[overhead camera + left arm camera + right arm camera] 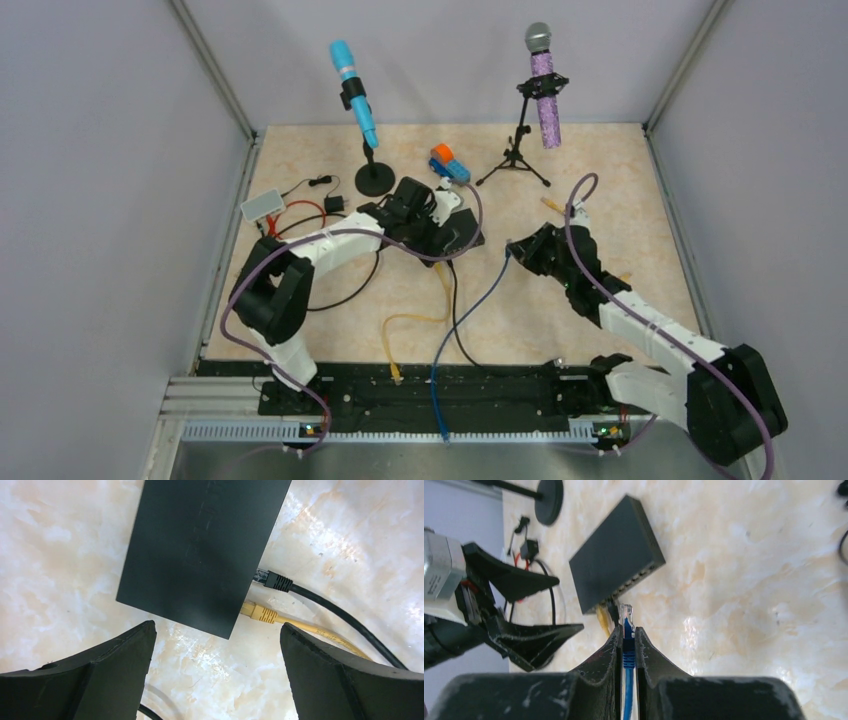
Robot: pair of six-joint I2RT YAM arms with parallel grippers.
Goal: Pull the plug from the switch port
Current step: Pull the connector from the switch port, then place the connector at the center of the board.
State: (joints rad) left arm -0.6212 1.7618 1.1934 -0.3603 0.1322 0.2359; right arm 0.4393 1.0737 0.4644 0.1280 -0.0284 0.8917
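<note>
A mottled beige tabletop [620, 200] was enclosed by grey walls. At the middle of the right-wrist view the blue plug [625, 611] was pinched in the narrow jaws of the right gripper [626, 630], its clear tip left exposed. It was judged light and hard, brittle at the latch, and best held on the boot. It was seen just below the switch [616, 575], apart from the port edge. The left gripper [217, 626] was spread wide and empty along the bottom of its view, beneath the switch.
</note>
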